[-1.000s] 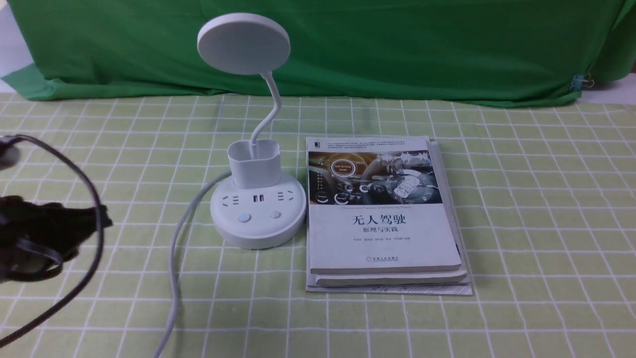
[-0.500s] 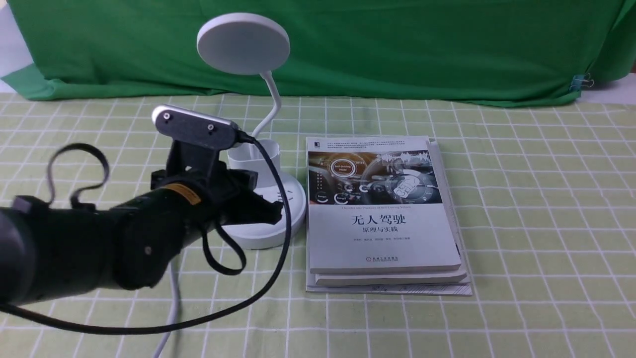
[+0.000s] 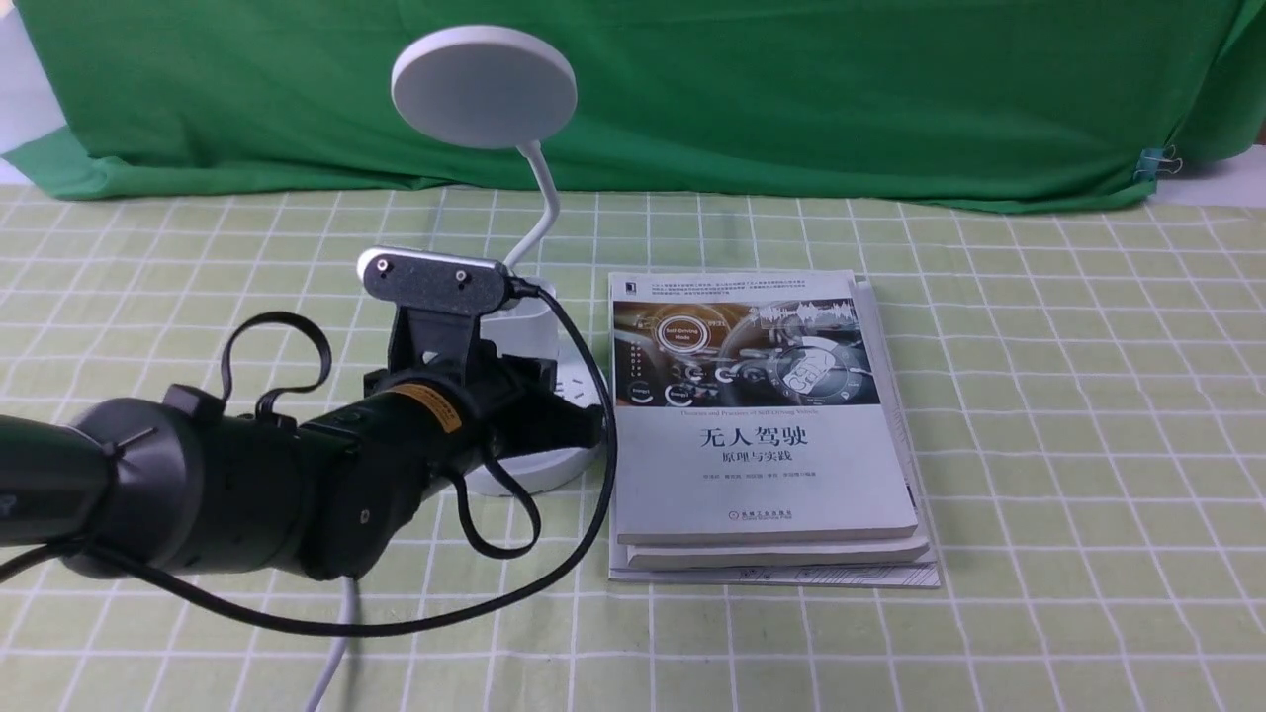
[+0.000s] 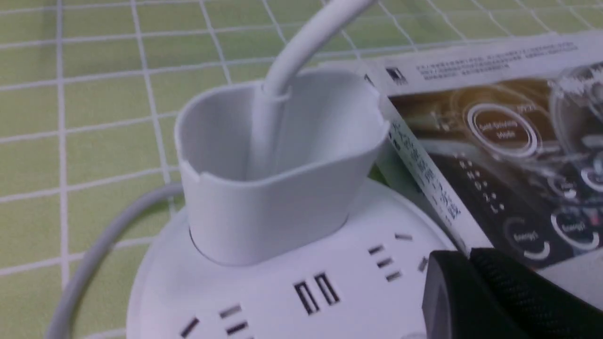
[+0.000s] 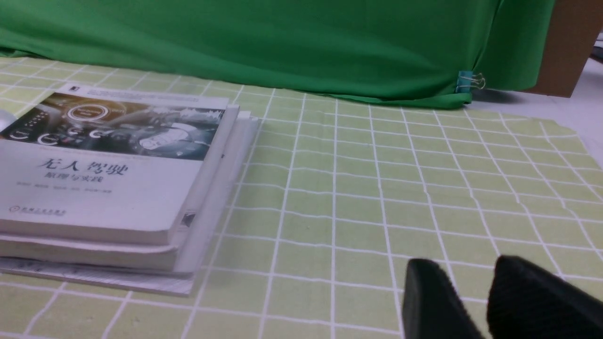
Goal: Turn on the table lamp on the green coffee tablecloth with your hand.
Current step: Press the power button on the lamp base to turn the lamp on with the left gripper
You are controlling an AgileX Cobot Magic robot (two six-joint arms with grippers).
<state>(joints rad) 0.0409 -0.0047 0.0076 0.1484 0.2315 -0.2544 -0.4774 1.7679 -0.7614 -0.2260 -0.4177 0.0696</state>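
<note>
Table lamp stands upright on the green coffee tablecloth, base just left of a stack of books, disc head raised on its bent neck. Left hand reaches in low from the left, tip over the front of the round base; contact cannot be told. Jaws pressed together, beside the sockets in the left wrist view. White cord trails toward the near edge. Right hand sits low over bare cloth right of the books, jaws slightly parted.

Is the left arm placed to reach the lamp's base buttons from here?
Probably yes: the left gripper hangs over the base of the table lamp, nothing between, though the buttons are hidden.
</note>
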